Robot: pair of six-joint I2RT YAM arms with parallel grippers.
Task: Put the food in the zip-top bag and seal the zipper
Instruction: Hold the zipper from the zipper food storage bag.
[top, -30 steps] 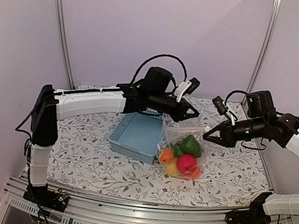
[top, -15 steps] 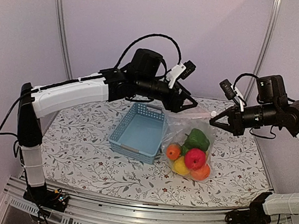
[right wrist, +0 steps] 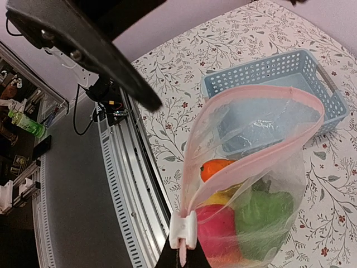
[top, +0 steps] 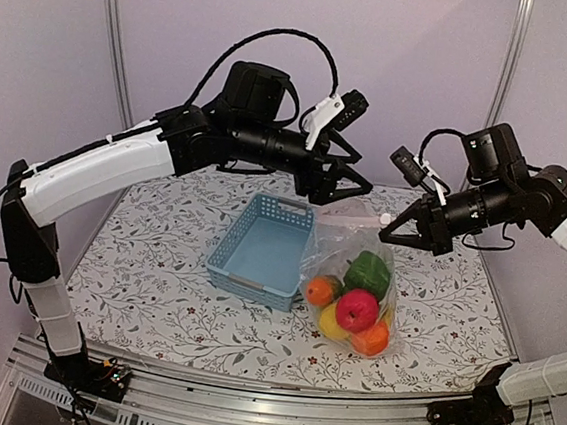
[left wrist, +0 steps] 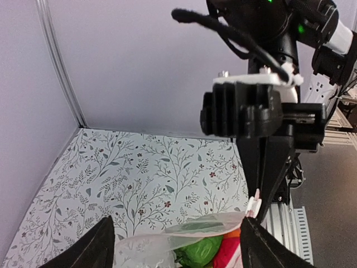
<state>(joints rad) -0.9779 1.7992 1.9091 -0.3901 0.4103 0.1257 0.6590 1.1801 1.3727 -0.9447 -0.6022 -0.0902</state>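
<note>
The clear zip-top bag [top: 345,251] hangs over the table by one end of its mouth. My right gripper [top: 393,227] is shut on the zipper [right wrist: 254,89] end at the white slider [right wrist: 183,230]. The bag's mouth gapes in a pink loop. Inside lie the food: a red apple [top: 357,308], green pepper [top: 368,271], orange [top: 319,290] and a yellow piece [top: 332,324]. My left gripper [top: 351,191] stands open just above the mouth's other end. In the left wrist view the slack mouth [left wrist: 201,230] lies between its spread fingers [left wrist: 99,247], untouched.
A blue-grey lattice basket [top: 260,250] stands just left of the bag, with nothing in it. The floral table cloth [top: 155,291] spreads around both. Metal rails [top: 264,412] run along the near edge, and uprights stand at the back corners.
My left gripper has opened, let go of the bag's mouth and risen. My right gripper shut on the zipper end and lifted the bag, which now hangs from it alone.
</note>
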